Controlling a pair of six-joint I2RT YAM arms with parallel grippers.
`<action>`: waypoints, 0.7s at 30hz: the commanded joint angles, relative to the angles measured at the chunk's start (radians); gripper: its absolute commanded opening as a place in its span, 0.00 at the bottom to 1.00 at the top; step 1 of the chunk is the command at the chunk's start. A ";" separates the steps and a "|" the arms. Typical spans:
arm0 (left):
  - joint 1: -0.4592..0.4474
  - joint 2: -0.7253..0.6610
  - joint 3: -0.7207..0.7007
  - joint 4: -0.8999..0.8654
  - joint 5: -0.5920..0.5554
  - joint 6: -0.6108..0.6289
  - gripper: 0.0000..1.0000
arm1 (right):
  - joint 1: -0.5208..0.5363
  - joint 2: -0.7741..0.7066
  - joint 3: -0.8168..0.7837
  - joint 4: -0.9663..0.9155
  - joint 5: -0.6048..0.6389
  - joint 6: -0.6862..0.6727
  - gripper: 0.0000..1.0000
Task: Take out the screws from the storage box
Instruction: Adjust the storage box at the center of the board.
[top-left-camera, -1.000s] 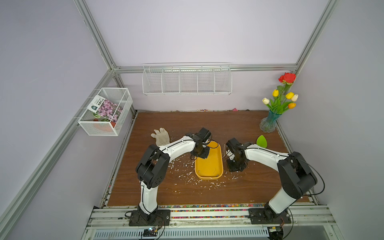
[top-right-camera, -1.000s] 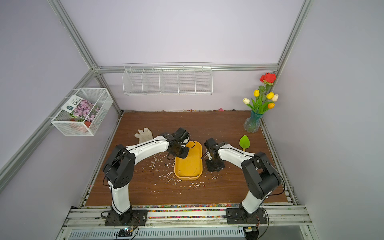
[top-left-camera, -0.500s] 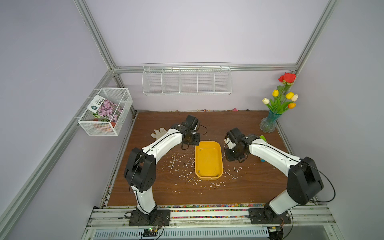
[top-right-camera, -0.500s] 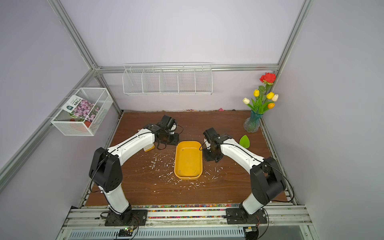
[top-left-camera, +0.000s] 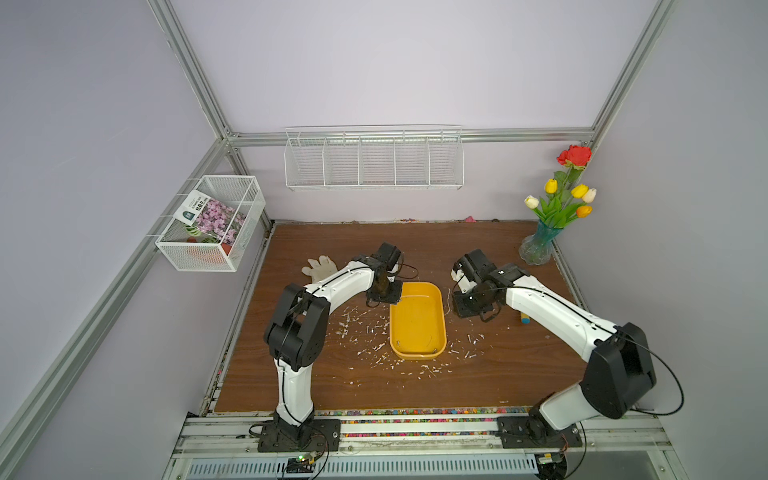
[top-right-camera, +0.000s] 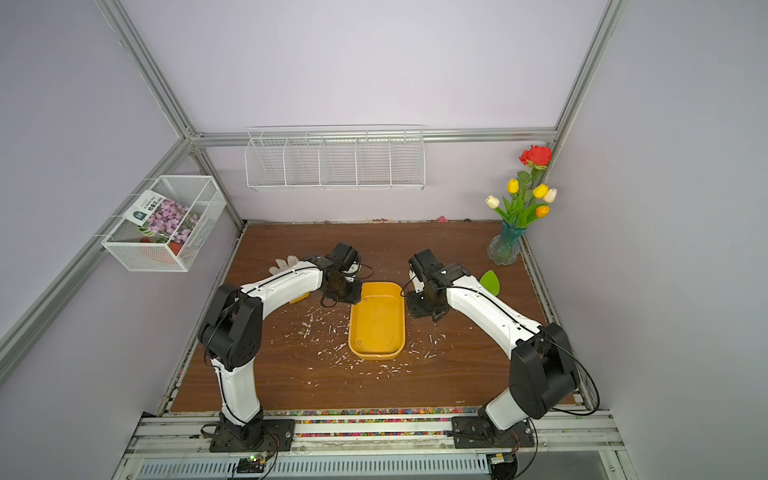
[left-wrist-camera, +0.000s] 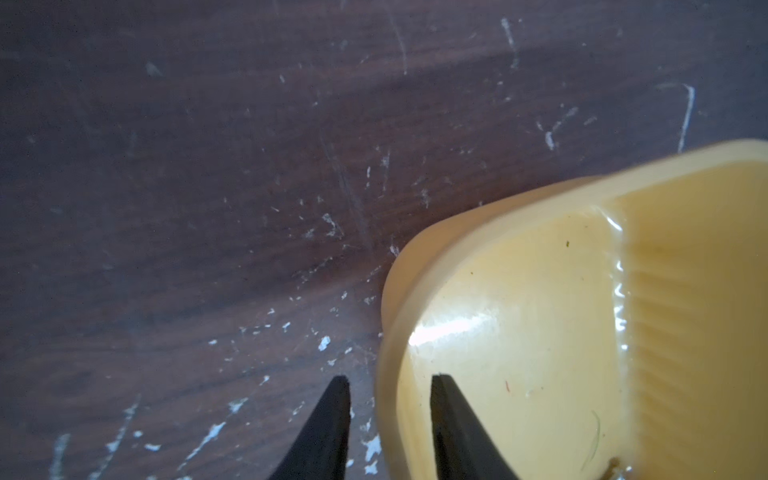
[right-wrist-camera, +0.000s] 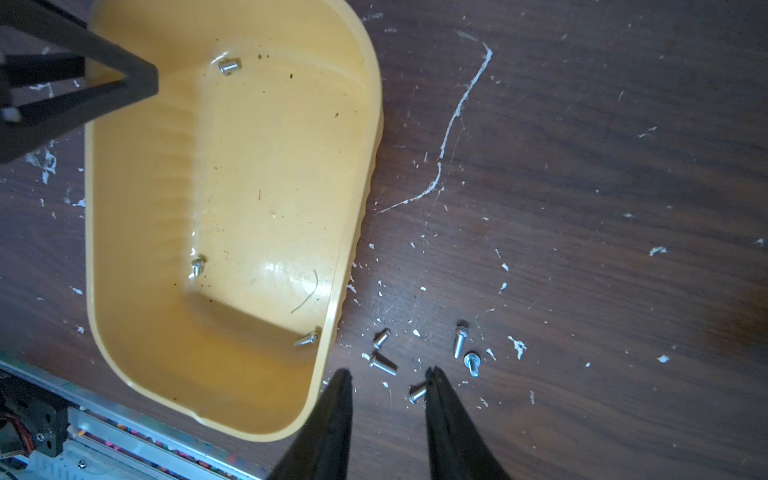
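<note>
The storage box (top-left-camera: 417, 320) (top-right-camera: 377, 320) is a shallow yellow tray in the middle of the table. In the right wrist view three screws (right-wrist-camera: 229, 66) (right-wrist-camera: 197, 266) (right-wrist-camera: 307, 338) lie inside the storage box (right-wrist-camera: 124, 232). Several more screws (right-wrist-camera: 383, 363) (right-wrist-camera: 459, 340) lie on the wood beside its wall. My left gripper (top-left-camera: 384, 297) (left-wrist-camera: 388, 382) is open astride the box's far left corner rim (left-wrist-camera: 390, 316), one finger inside and one outside. My right gripper (top-left-camera: 467, 307) (right-wrist-camera: 388, 374) stands open over the table to the right of the box. One loose screw (right-wrist-camera: 417, 392) shows between its fingers in the wrist view.
White flecks (top-left-camera: 374, 332) litter the wood around the box. A white glove (top-left-camera: 319, 267) lies behind the left arm. A vase of flowers (top-left-camera: 540, 245) stands at the back right, with a green leaf (top-right-camera: 489, 281) near it. Wire baskets (top-left-camera: 374, 158) (top-left-camera: 212, 222) hang on the walls.
The left gripper has come from behind and left of the box to its far left corner. The right gripper has barely shifted. The box has stayed put.
</note>
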 joint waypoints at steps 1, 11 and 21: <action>0.007 0.041 0.050 -0.017 0.031 0.023 0.18 | 0.006 -0.017 0.032 -0.026 0.013 -0.021 0.33; 0.043 0.074 0.171 -0.253 0.108 0.071 0.05 | 0.006 -0.019 0.065 -0.025 -0.003 -0.024 0.33; 0.063 0.216 0.329 -0.534 0.373 0.127 0.02 | 0.010 -0.015 0.094 -0.011 -0.047 -0.024 0.33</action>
